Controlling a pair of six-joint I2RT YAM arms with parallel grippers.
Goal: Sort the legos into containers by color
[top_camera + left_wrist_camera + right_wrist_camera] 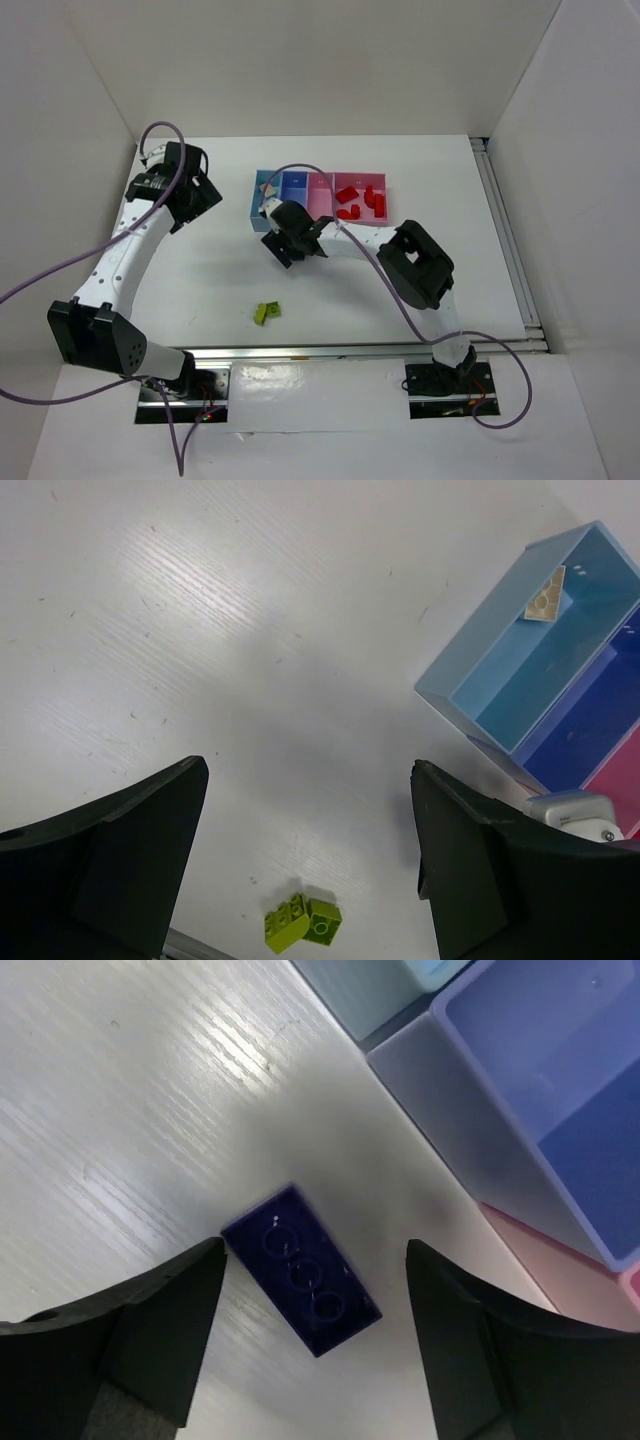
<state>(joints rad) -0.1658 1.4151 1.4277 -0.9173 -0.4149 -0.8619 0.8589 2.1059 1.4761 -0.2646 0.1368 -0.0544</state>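
Note:
The joined trays sit at the back middle: light blue (pixel 262 200), periwinkle (pixel 296 184), narrow pink (pixel 321 192) and wider pink (pixel 385 185). Several red legos (pixel 348 195) lie in the wider pink tray. A beige lego (pixel 545 594) lies in the light blue tray (pixel 500 685). A dark blue lego (pixel 300 1270) lies upside down on the table beside the periwinkle tray (pixel 470 1090), between the open fingers of my right gripper (pixel 315 1250), untouched. Two lime green legos lie together near the front; they also show in the left wrist view (pixel 303 922). My left gripper (pixel 308 770) is open, empty, high above the table.
White walls enclose the table on three sides. A metal rail (pixel 505 240) runs along the right edge and another along the front (pixel 350 350). My right gripper (pixel 290 238) hovers just in front of the trays; my left gripper (pixel 198 195) is at the back left.

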